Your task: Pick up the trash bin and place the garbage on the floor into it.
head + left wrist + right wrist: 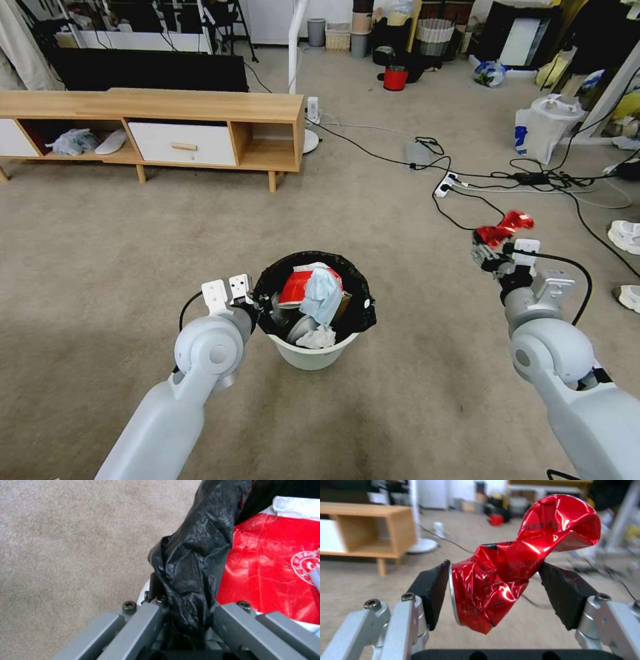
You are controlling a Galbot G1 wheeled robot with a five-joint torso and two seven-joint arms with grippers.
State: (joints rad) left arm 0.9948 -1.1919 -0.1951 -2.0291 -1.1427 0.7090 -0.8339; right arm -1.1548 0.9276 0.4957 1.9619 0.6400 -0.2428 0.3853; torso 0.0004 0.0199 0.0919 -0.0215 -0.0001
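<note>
Left gripper [186, 620] clamps the trash bin [313, 353] rim. Right gripper [493, 585] pinches the crushed red can [520, 562], well apart; it should be centred over the opening before release.

Bin [313, 353] on carpet [100, 247], front centre; packet [295, 287], mask [322, 297], tissue [317, 339] inside. Left gripper [257, 308] at rim. Can [503, 228] in right gripper [485, 248], right of bin. Cabinet [153, 127] behind, left.

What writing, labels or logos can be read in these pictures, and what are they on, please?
None can be read.
red-white packet in the trash bin: round white seal, cut off, blurred.
red can in the right gripper: small dark print, too fine.
</note>
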